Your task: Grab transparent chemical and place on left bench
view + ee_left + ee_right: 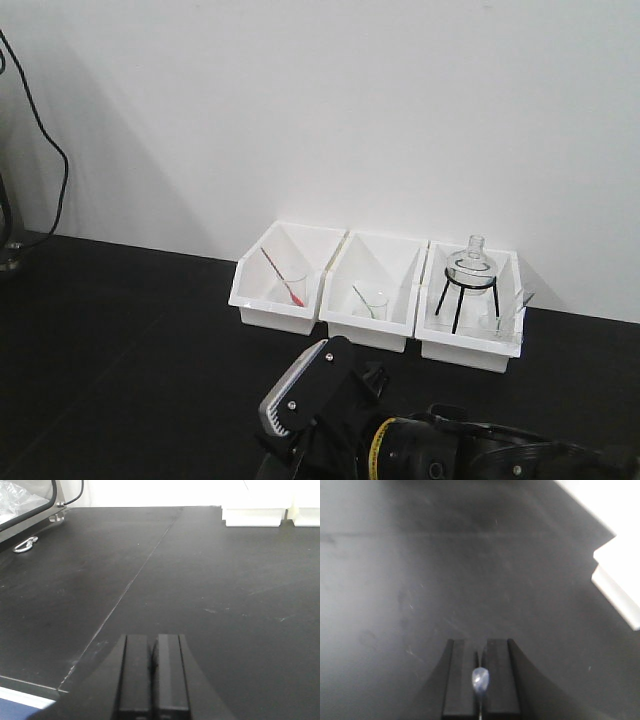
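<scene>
A small clear beaker [496, 322] stands in the right-hand white bin [470, 352], beside a round glass flask [468, 266] on a black tripod. The bins sit on the black bench [130, 330] against the white wall. My left gripper [152, 639] is shut and empty, low over the bare bench [210, 580], with the bins far ahead. My right gripper [480, 642] is shut; a small pale bluish blob [480, 678] shows in the slit between its fingers, and I cannot tell what it is. The beaker shows in neither wrist view.
The left bin [278, 300] holds a tiny beaker with a red rod, the middle bin [372, 310] one with a green rod. A black arm housing [310, 400] fills the bottom front. A carabiner [25, 545] and cable lie far left. A bin corner [619, 592] is at my right.
</scene>
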